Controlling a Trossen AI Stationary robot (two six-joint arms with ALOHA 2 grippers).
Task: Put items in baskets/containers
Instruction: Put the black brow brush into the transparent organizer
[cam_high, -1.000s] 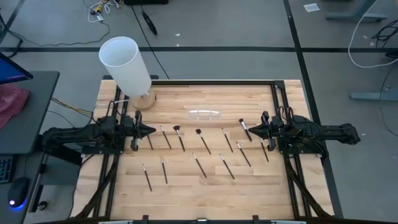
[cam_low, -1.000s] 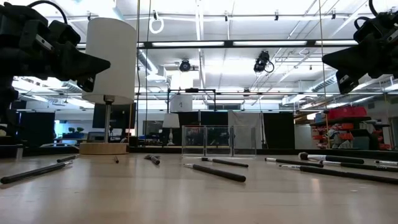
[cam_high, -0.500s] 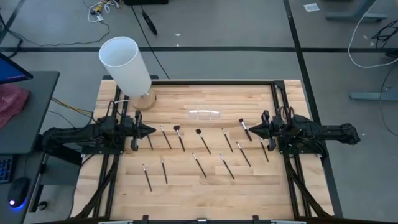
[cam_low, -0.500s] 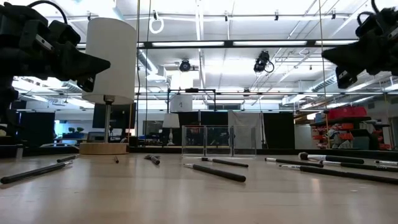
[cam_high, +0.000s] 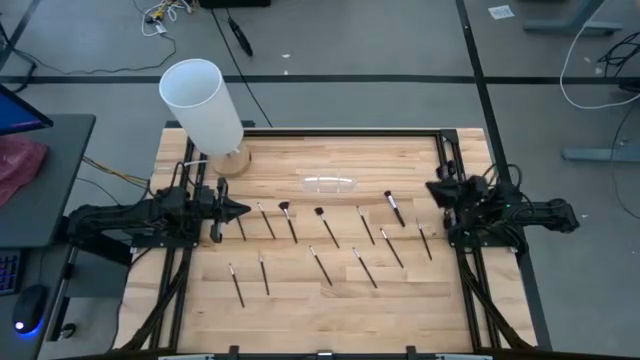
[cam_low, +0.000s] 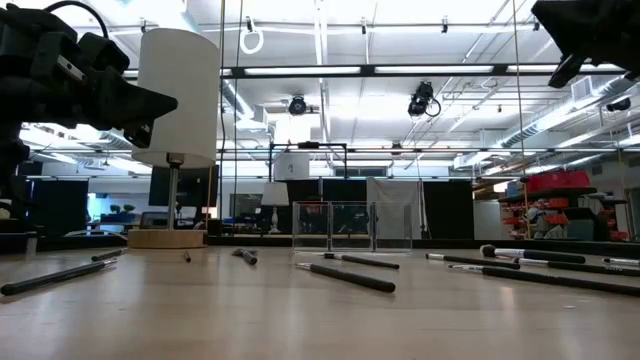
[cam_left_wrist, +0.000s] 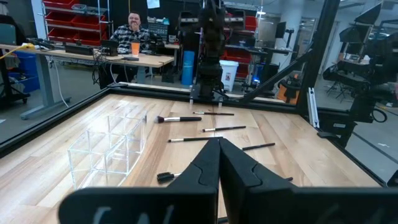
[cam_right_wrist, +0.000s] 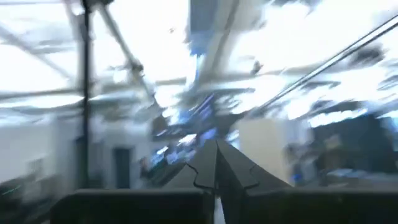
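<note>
**Brushes scattered on the table, clear holder empty of them, both claws closed**

About a dozen thin, dark-handled makeup brushes (cam_high: 322, 226) lay loose on the pale wooden slatted table (cam_high: 300, 300), spread in two rough rows across its middle. None sat in the small, low, clear plastic holder (cam_high: 329, 184), which stood just beyond the brushes toward the far edge; in the left wrist view its transparent compartments (cam_left_wrist: 109, 149) appeared to hold nothing.

The left gripper (cam_high: 240, 210) hovered above the left end of the brush rows, its fingers pressed together and holding nothing. The right gripper (cam_high: 436, 189) was at the table's right edge, raised and tilted upward toward the ceiling, its fingers (cam_right_wrist: 216, 163) also pressed together and empty.

A tall white cylinder on a round wooden base (cam_high: 205, 108) stood at the far left corner. Beyond the table, a person (cam_left_wrist: 133, 32) sat at a desk.
</note>
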